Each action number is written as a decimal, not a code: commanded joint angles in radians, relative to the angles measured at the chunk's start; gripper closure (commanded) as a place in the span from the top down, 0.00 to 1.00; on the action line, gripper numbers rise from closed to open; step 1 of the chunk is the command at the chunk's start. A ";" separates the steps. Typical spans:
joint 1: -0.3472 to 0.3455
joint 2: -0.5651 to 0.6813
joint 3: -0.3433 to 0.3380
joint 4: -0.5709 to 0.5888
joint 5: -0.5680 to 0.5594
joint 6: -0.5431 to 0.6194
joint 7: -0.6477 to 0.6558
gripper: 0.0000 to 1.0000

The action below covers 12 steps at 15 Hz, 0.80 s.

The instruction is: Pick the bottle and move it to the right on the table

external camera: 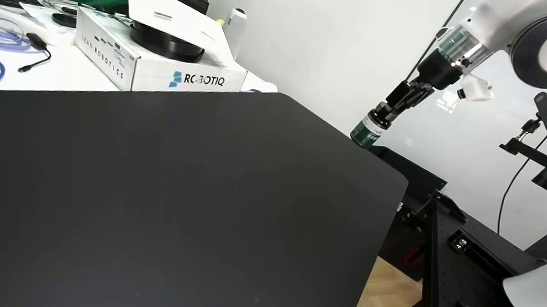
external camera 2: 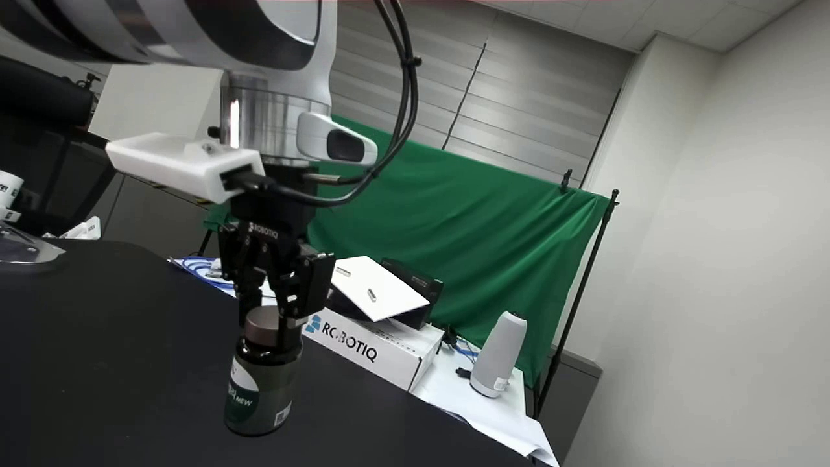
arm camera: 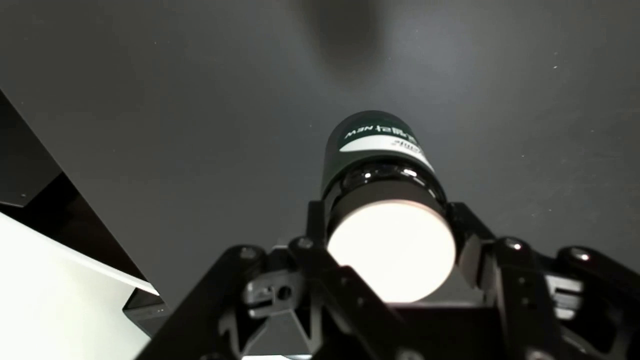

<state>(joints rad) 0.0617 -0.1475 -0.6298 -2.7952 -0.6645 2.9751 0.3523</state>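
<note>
Clasping the bottle [external camera 2: 264, 392] by its cap [arm camera: 392, 250], gripper [external camera 2: 265, 326] above table [external camera: 181, 190], cap glaring white only in wrist view

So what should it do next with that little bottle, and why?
Probably carry the bottle a little to the right while it is up: the gripper holds it by the cap, and it seems to hang clear of the table, so it could travel without scraping.
</note>
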 commanded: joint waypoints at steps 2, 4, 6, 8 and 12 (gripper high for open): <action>0.144 0.149 -0.136 0.000 0.085 0.131 -0.029 0.36; 0.164 0.182 -0.124 0.000 0.149 0.131 -0.046 0.36; 0.131 0.205 -0.058 0.000 0.222 0.115 -0.076 0.36; 0.077 0.226 0.025 0.001 0.302 0.112 -0.119 0.36; -0.084 0.288 0.223 0.002 0.477 0.139 -0.236 0.36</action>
<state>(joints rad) 0.0874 0.0964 -0.5227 -2.7931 -0.2799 3.0840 0.1880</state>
